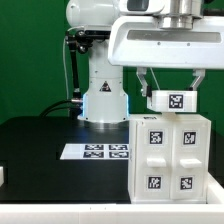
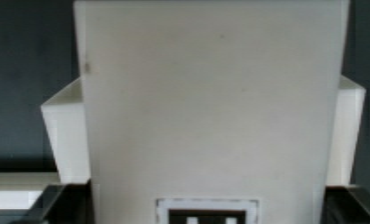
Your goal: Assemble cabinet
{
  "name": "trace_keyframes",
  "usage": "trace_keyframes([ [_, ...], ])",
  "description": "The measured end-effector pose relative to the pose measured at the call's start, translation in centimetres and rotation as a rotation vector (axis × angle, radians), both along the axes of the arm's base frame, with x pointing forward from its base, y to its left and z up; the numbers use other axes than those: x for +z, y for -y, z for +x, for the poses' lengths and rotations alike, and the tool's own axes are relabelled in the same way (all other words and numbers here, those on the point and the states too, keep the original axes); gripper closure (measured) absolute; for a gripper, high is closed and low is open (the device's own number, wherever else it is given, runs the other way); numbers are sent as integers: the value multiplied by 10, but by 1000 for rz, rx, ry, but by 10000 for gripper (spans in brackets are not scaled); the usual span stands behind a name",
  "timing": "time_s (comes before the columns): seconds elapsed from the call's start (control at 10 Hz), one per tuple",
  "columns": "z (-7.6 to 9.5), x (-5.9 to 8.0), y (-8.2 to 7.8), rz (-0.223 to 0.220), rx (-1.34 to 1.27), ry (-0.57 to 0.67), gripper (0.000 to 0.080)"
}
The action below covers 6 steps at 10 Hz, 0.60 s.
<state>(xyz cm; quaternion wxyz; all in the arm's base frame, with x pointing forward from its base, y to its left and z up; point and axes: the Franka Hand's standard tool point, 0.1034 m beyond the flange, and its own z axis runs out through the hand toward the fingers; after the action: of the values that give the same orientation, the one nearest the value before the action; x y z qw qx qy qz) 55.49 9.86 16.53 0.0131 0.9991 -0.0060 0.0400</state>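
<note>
At the exterior view's right, on the black table [image 1: 40, 140], the cabinet [image 1: 168, 160] is recorded: a white body, upright, four tags on its near face, standing near the marker board [image 1: 97, 151]. Directly above it, a small white top block [image 1: 172, 101] (one tag facing the camera) is held by the gripper [image 1: 172, 94], whose fingers [image 1: 146, 84] are closed against the block's two sides. Block and body are seen nearly touching; actual contact cannot be told. Step judged in hand: seating the top block on the body. Next move, by judgement: fingers to be opened, releasing the block.
</note>
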Motion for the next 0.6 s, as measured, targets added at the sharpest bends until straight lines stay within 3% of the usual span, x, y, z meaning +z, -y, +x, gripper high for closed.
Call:
trace_keyframes([
  [0.3,0,-1,0,-1,0,-1,158],
  [0.6,0,-1,0,-1,0,-2,150],
])
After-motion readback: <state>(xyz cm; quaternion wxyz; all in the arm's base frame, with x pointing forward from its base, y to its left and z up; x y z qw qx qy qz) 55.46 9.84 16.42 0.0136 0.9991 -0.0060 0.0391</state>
